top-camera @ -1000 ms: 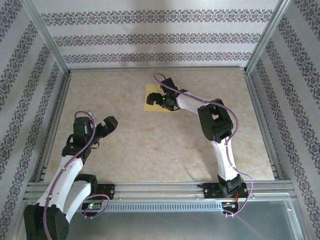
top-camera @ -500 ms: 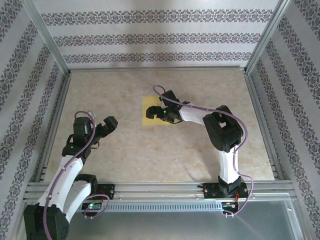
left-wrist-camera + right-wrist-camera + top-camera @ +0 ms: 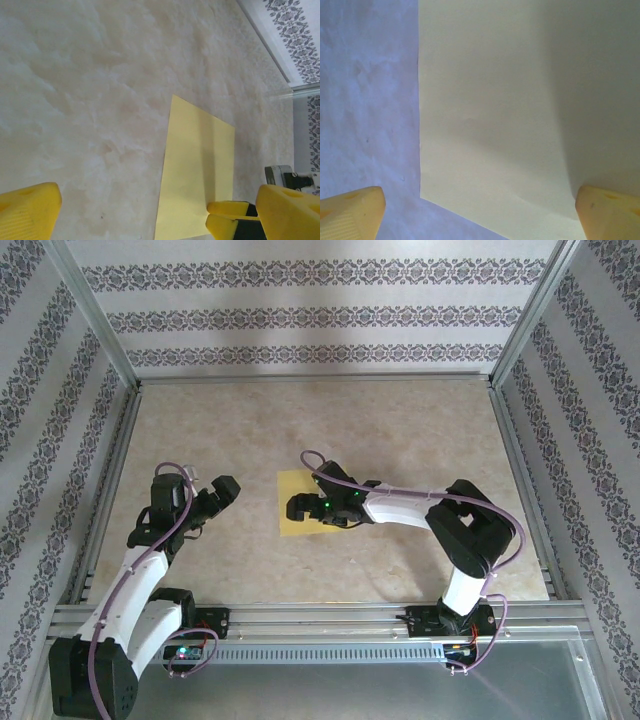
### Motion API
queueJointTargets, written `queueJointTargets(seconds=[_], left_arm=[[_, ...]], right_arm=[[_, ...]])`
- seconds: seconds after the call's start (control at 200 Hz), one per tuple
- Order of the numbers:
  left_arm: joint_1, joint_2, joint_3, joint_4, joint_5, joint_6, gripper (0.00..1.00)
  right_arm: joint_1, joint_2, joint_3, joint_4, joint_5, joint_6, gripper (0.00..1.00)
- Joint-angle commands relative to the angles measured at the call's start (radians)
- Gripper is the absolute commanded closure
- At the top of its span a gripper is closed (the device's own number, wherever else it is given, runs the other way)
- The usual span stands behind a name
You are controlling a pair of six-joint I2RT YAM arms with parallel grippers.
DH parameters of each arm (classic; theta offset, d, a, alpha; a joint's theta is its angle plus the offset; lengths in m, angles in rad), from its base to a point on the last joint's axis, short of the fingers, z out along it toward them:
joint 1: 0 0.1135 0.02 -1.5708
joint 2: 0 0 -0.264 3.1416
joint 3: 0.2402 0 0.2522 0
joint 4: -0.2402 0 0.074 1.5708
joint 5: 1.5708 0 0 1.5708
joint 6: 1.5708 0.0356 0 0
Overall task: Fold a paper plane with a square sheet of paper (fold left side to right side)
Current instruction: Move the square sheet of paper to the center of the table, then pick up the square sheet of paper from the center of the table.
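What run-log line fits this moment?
square sheet of paper: lying on table | right gripper: open, over it | left gripper: open, left of it

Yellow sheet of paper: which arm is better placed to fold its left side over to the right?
Probably the right: its open right gripper hangs over the sheet, straddling one edge. The left gripper hangs apart, off to the sheet's left.

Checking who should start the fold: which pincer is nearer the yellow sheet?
Right. The right pincer sits directly over the yellow sheet, open. The left pincer hangs off to the sheet's left in the top view, apart from it, also open.
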Motion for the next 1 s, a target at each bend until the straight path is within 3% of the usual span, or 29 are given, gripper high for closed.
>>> queueJointTargets(seconds=[0.0,0.145,0.3,0.465,0.6,0.735,0.994], left_arm=[[0.006,0.0,-0.016,0.027,0.078,-0.037,0.01],[-0.01,0.014,-0.04,0.072,0.166,-0.083,0.17],[-0.082,0.064,-0.066,0.153,0.231,-0.126,0.3],[-0.245,0.203,-0.005,0.178,0.181,-0.103,0.48],[-0.346,0.325,0.01,0.311,0.116,-0.153,0.61],[-0.384,0.446,0.048,0.398,0.11,-0.173,0.67],[-0.431,0.62,0.129,0.399,0.103,-0.142,0.72]], right_arm=[[0.005,-0.05,0.009,-0.008,0.036,0.03,0.02],[-0.016,-0.102,0.074,-0.078,0.089,-0.045,0.02],[-0.107,-0.104,0.103,-0.178,0.154,-0.162,0.02],[-0.157,-0.028,0.208,-0.32,0.29,-0.323,0.02],[-0.19,0.057,0.287,-0.357,0.324,-0.379,0.02],[-0.207,0.137,0.354,-0.361,0.318,-0.401,0.02],[-0.216,0.246,0.445,-0.368,0.292,-0.4,0.02]])
